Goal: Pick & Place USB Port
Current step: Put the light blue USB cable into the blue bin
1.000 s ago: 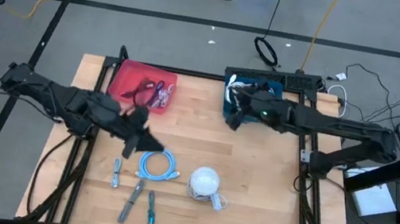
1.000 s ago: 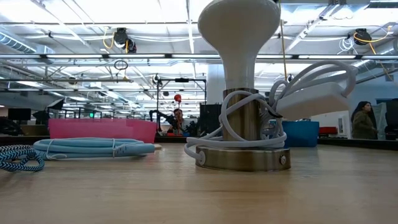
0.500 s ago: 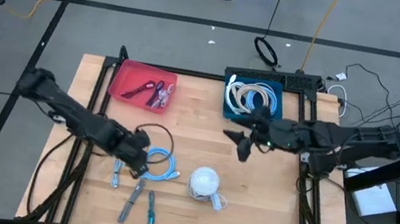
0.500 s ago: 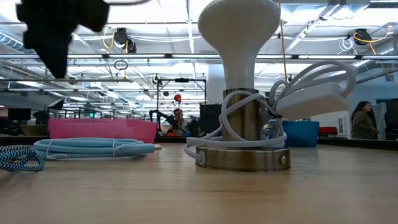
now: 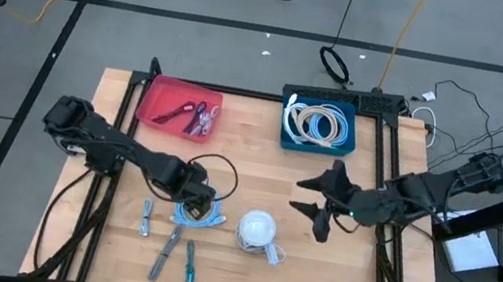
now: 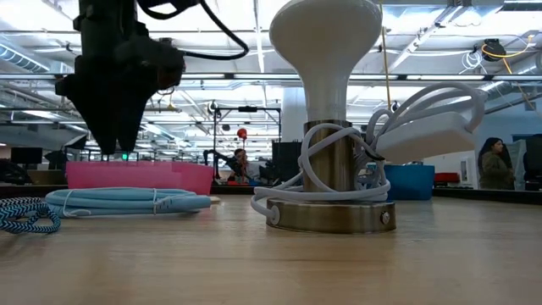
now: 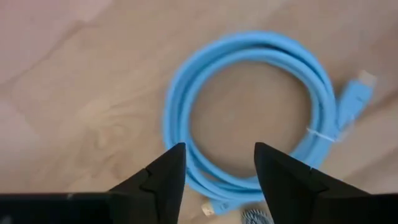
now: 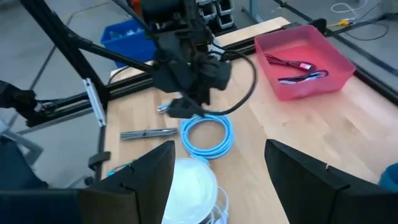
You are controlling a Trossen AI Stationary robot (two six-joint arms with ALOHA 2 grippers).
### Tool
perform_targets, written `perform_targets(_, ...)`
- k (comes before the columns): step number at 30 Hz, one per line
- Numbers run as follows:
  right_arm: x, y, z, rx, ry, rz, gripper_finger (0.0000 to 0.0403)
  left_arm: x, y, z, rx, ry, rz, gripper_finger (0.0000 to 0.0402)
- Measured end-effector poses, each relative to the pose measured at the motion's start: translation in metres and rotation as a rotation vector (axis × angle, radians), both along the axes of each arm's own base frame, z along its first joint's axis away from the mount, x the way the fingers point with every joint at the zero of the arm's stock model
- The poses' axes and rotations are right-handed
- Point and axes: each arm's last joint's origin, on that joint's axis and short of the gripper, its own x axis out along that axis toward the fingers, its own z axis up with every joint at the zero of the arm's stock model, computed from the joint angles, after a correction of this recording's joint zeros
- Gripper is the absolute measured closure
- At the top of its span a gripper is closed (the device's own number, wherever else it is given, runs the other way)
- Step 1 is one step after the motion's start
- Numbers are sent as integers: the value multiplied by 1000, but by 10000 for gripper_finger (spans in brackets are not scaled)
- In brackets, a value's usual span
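A light-blue USB cable (image 5: pixel 197 209), coiled and tied, lies flat on the wooden table (image 5: pixel 258 162) left of a white lamp-like stand (image 5: pixel 257 231). My left gripper (image 7: pixel 217 163) hangs open just above the coil (image 7: pixel 249 112), pointing straight down. One finger is over the ring's inside and the other over its rim. The low view shows the left gripper's tips (image 6: pixel 108 151) clear of the cable (image 6: pixel 127 201). My right gripper (image 5: pixel 315 208) is open in the air right of the stand, with nothing between its fingers (image 8: pixel 155 180).
A red bin (image 5: pixel 181 108) with dark cables stands at the far left, and a blue bin (image 5: pixel 318 121) with white coiled cables at the far middle. Small tied bundles of cable lie near the front edge. A blue-white braided cable (image 6: pixel 25 216) lies beside the coil.
My left gripper has come down from in front of the red bin toward the near edge and tipped to point straight down over the light-blue coil. My right gripper has swung away from the blue bin toward the near edge, staying high.
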Motion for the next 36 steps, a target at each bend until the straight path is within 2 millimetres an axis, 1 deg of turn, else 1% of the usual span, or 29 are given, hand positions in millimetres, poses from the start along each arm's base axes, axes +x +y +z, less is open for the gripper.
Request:
perform_targets(5, -4, 8, 2, 13, -15, 31, 161, -4, 9, -1, 70, 50, 40, 204)
perform_targets(13, -7, 12, 2, 15, -12, 49, 160, 6, 23, -15, 68, 83, 17, 204)
perform_targets(17, -9, 15, 2, 18, -14, 64, 161, 11, 29, -27, 68, 130, 4, 203)
perform_targets(22, -11, 17, 3, 9, -20, 60, 161, 18, 33, -49, 12, 199, -14, 203)
perform_targets(24, -12, 18, 3, 6, -20, 61, 161, 21, 33, -59, -21, 228, -28, 203)
perform_targets(28, -15, 16, 4, 6, -18, 62, 161, 24, 31, -71, -37, 270, -40, 207)
perform_targets(30, -17, 15, 5, 8, -22, 61, 161, 24, 30, -73, -31, 281, -27, 229)
perform_targets(31, -18, 14, 6, 10, -25, 61, 161, 24, 30, -73, -33, 284, -18, 250)
perform_targets(32, -18, 14, 6, 10, -24, 61, 161, 24, 30, -73, -40, 283, -13, 281)
perform_targets(34, -21, 12, 8, 13, -32, 61, 161, 24, 30, -71, -48, 268, -12, 355)
perform_targets(35, -22, 12, 8, 14, -32, 61, 161, 24, 30, -70, -45, 262, 0, 372)
perform_targets(36, -22, 11, 9, 16, -36, 61, 161, 23, 31, -67, -46, 256, 7, 374)
